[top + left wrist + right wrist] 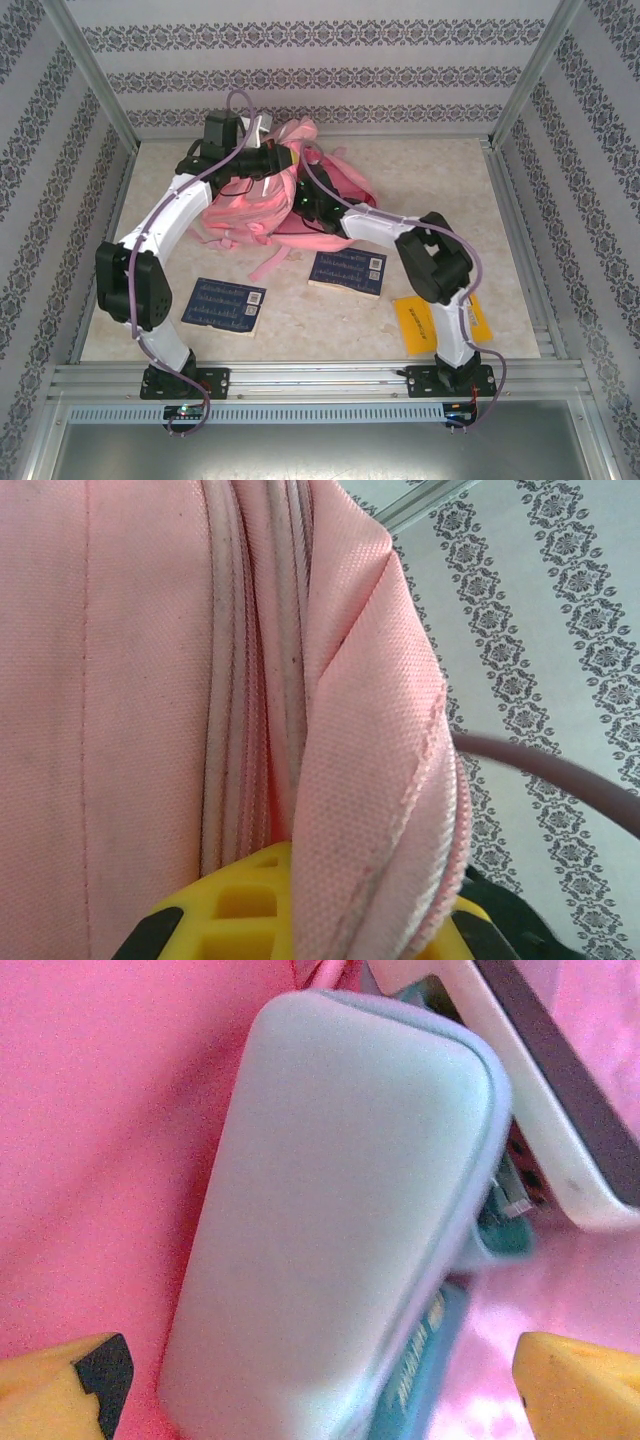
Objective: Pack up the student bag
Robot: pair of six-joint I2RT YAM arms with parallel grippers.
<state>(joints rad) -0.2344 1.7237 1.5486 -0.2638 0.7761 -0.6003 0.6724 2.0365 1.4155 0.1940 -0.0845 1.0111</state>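
The student bag (240, 215) lies crumpled on the worktop (430, 175) in the upper middle of the overhead view, straps trailing toward the bottom of the frame. The left fingers (285, 158) are at its top edge, pressed together on a fold of its pink fabric (370, 780), which runs up between the yellow pads (250, 905) in the left wrist view. The right fingers (303, 202) reach into the bag from the right and are spread wide, holding nothing. In the right wrist view their tips (575, 1385) sit at the lower corners, and a pale mint case (330, 1220) lies between them on the pink lining (90, 1110). It lies over a teal item (430, 1355), beside a white-edged dark slab (560, 1110) at the upper right. Below the bag lie two dark blue books (228, 305) (348, 271), and at the lower right a yellow-orange flat item (415, 322).
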